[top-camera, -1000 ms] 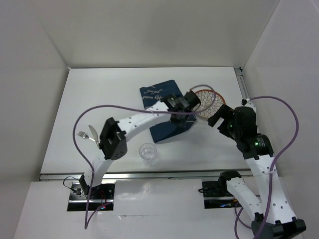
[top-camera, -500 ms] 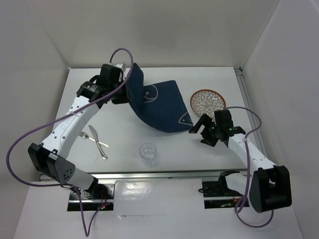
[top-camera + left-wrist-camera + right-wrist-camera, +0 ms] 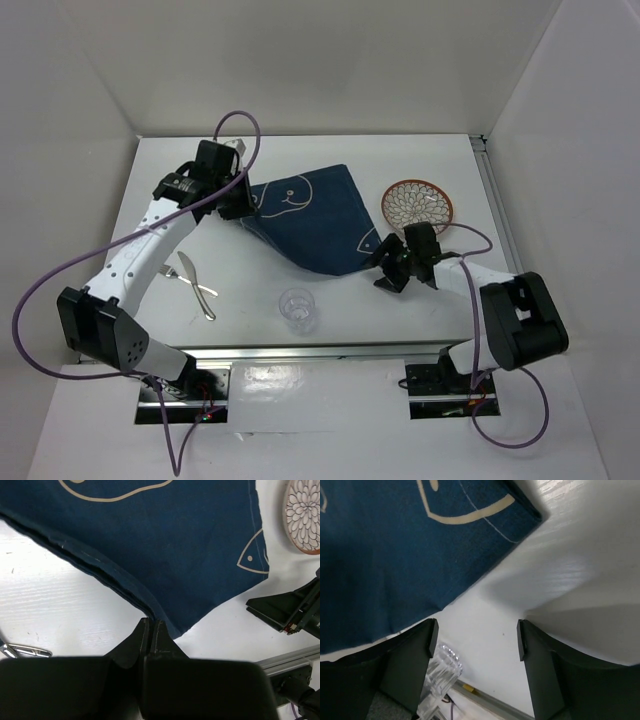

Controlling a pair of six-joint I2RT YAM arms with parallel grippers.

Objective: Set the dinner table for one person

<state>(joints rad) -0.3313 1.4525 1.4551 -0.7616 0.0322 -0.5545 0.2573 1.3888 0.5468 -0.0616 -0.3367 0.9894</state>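
The dinner table (image 3: 400, 155) is a white tabletop. A dark blue placemat (image 3: 315, 225) with white fish drawings lies partly on it, its left side held up in the air. My left gripper (image 3: 240, 205) is shut on the mat's left corner; the left wrist view shows the jaws (image 3: 151, 625) pinched together on the mat's hem (image 3: 100, 565). My right gripper (image 3: 382, 272) hovers low by the mat's near right corner. Its jaws (image 3: 476, 637) stand open over bare table, with the placemat (image 3: 395, 555) just ahead of them.
A round patterned plate (image 3: 417, 203) sits right of the mat. A clear glass (image 3: 296, 305) stands near the front edge, also close below the right gripper's left finger (image 3: 432, 635). Cutlery (image 3: 195, 283) lies at the front left. A metal rail (image 3: 330, 350) borders the near edge.
The left gripper has moved up and to the left with the placemat, which is now spread wider. The right gripper has moved left to the mat's near right corner, its jaws narrowing a little.
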